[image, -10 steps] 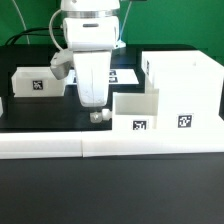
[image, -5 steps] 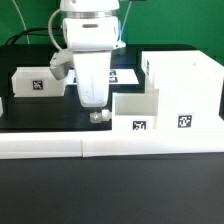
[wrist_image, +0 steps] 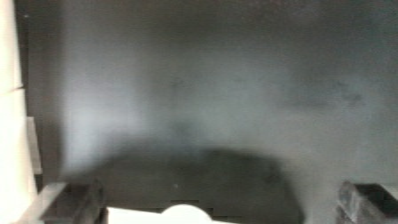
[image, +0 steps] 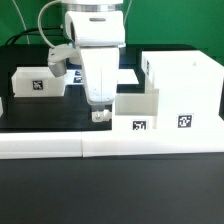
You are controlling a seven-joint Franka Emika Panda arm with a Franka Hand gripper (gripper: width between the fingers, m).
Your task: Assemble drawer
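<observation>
White plastic is all around me. The large cubic hollow case (image: 185,85) of the drawer stands on the black table (image: 40,112) at the exterior view's right. A small open-topped white tray (image: 135,106), with a black-and-white square tag on its front, sits against the side of the case that faces the exterior view's left. A second small white tagged tray (image: 38,82) lies well apart from both, at the exterior view's left. My two-finger pincer (image: 98,113) hangs pointing down, low over the table, between the two trays and just beside the nearer one. In the wrist view my fingers (wrist_image: 68,203) show dark and spread wide, with nothing clamped. A blurred pale round shape (wrist_image: 178,213) lies between them, and I cannot tell what it is. A long low white border bar (image: 110,148) runs across the front.
</observation>
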